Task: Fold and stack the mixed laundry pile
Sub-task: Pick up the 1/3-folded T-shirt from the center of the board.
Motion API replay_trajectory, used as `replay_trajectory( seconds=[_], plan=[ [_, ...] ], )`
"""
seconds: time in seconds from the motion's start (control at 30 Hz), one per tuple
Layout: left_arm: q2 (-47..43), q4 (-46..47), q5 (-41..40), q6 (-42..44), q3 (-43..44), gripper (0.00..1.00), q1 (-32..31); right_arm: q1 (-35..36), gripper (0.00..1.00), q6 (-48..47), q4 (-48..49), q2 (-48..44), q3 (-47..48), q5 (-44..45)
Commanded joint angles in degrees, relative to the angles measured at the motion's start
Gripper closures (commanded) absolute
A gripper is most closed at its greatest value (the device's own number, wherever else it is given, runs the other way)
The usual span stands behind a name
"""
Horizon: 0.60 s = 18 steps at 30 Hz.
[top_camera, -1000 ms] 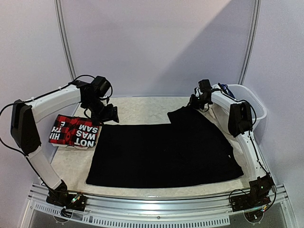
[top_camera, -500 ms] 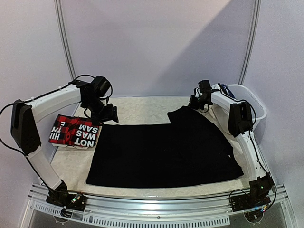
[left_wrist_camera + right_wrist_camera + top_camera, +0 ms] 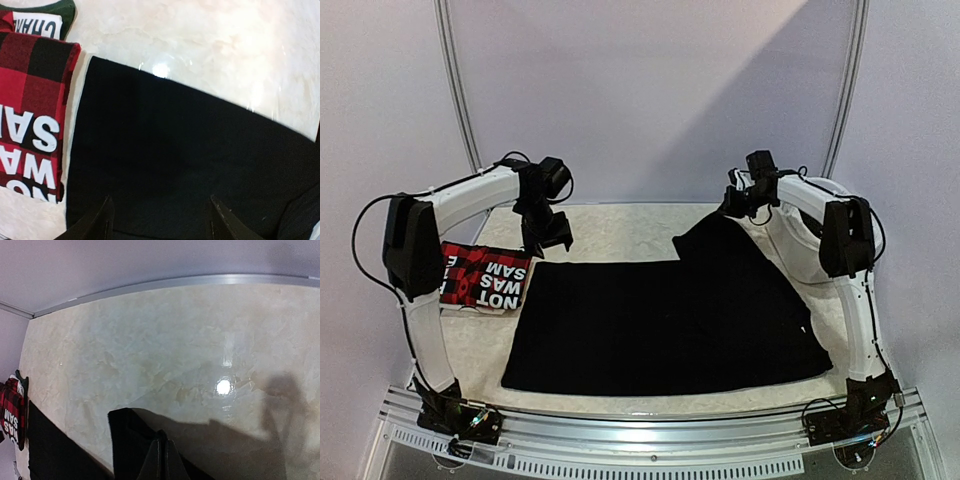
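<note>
My right arm rose. My right gripper (image 3: pixel 160 454) seems clamped on the black garment (image 3: pixel 660 320)'s far-right corner. The left gripper (image 3: pixel 160 205) hangs open above its far-left corner.

Three garments lay on one table (image 3: pixel 620 222): one black garment (image 3: pixel 660 320), one red-black plaid garment (image 3: pixel 485 280) at the left, and one dark green garment (image 3: pixel 62 11) beside it. Two arms, the left arm (image 3: pixel 470 190) and the right arm (image 3: pixel 820 195), carried one tool each: the left tool (image 3: pixel 160 212) and the right tool (image 3: pixel 161 447).
</note>
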Motion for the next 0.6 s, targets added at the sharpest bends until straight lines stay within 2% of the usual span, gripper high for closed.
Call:
replay_trajectory(
  seconds=[0.0,0.27,0.57],
  plan=[
    [4.6,-1.3,0.0,-9.4,5.5,0.38,1.2,0.8,1.0,-4.5,-0.8,-9.4,-6.0,-0.5],
    [9.8,4.4,3.7,-24.9,3.8,0.39,5.2,1.4,1.0,-7.0,-0.8,-17.3,-14.9,0.0],
    [14.6,4.4,1.3,-33.9,6.3,0.41,7.6,2.2,1.0,-9.9,-0.8,-26.4,-25.4,1.4]
  ],
)
